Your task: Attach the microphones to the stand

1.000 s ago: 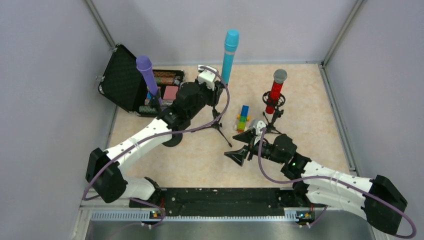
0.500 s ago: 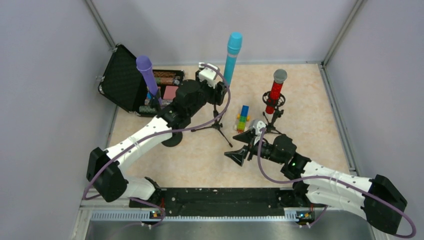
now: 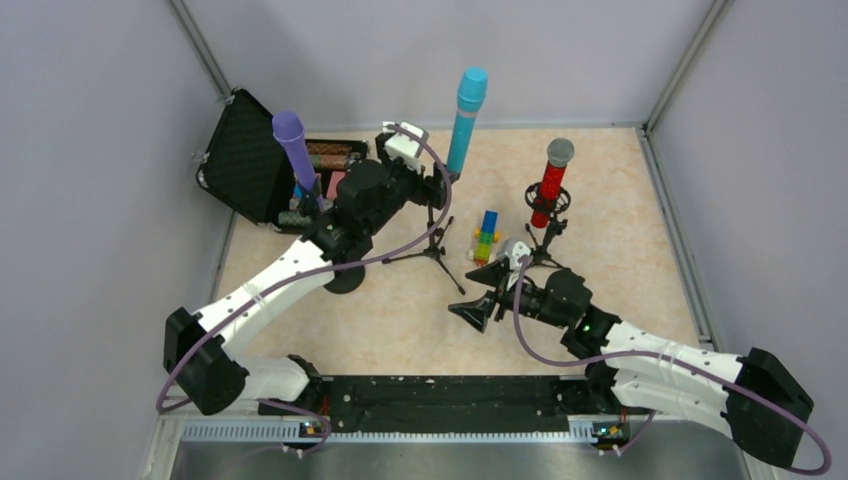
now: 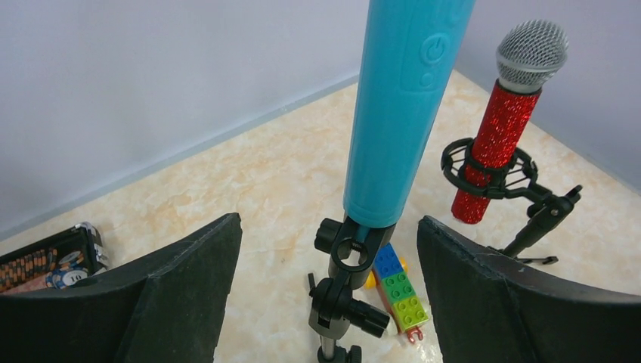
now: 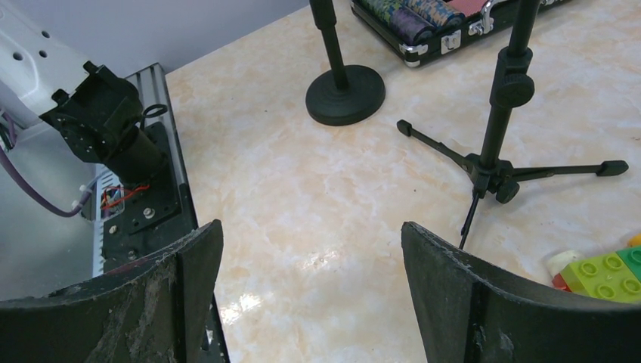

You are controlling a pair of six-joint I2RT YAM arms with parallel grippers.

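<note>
The cyan microphone (image 3: 466,118) stands in the clip (image 4: 351,253) of the black tripod stand (image 3: 432,245), leaning slightly right. My left gripper (image 3: 437,182) is open around the clip, its fingers apart from the cyan microphone (image 4: 404,106) on both sides. The purple microphone (image 3: 295,150) sits on a stand with a round base (image 3: 345,280) at the left. In a ring mount on a small stand to the right sits the red microphone (image 3: 548,190), with its silver head (image 4: 531,54). My right gripper (image 3: 478,293) hangs open and empty over the table, seen also as the right gripper (image 5: 311,227).
A multicoloured block toy (image 3: 486,236) lies between the tripod and the red microphone's stand. An open black case (image 3: 250,170) with small items stands at the back left. The tripod legs (image 5: 495,178) and round base (image 5: 345,94) lie ahead of my right gripper.
My left gripper has opened and let go of the cyan microphone, which now stands in the clip, leaning a little further right. The right arm has not moved.
</note>
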